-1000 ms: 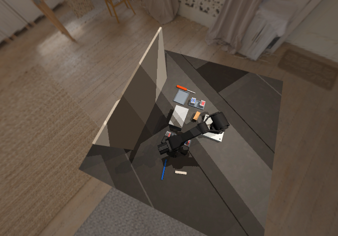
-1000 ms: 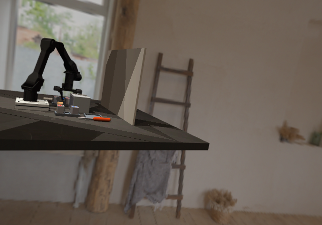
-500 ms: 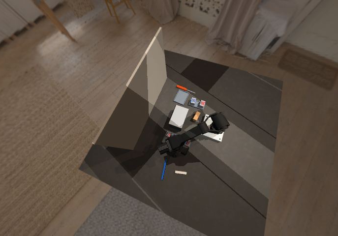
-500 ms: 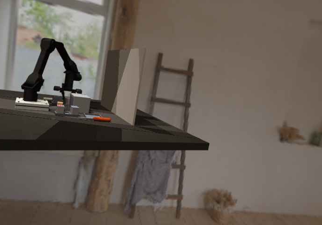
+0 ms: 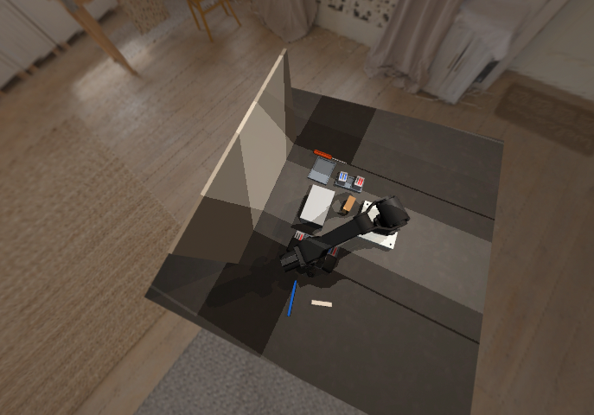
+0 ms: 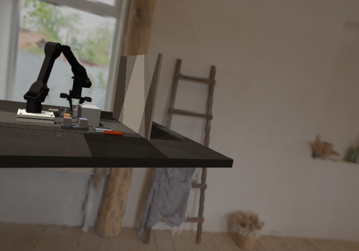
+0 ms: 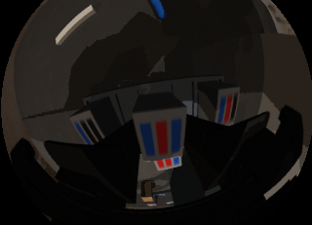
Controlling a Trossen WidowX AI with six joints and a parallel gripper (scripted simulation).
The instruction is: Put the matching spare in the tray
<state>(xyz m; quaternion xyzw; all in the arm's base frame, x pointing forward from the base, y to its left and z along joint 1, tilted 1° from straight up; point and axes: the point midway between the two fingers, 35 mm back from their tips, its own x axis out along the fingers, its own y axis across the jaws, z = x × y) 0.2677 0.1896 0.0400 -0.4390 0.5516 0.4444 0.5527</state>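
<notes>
My gripper (image 7: 157,117) is shut on a grey block (image 7: 161,146) with blue, red and blue stripes. The wrist view shows the block between the fingers, in front of the dark rack (image 7: 156,85); whether it touches the rack is unclear. Left of it is a block (image 7: 89,127) with blue and black stripes. Right of it is a block (image 7: 227,107) with blue, red and black stripes. A label (image 7: 168,163) with two red stripes and one blue shows just below the held block. The grey tray (image 5: 322,169) (image 6: 103,128) is empty. I cannot tell which unit is mounted.
A pale box (image 5: 317,204) (image 6: 89,113) stands between gripper and tray. Near it are an orange block (image 5: 349,202) and a holder with two striped blocks (image 5: 342,177) (image 5: 358,182). A screwdriver (image 5: 322,154) (image 6: 113,133), a tall panel (image 5: 264,156), a blue pen (image 5: 291,298) and a pale stick (image 5: 321,303) also lie around.
</notes>
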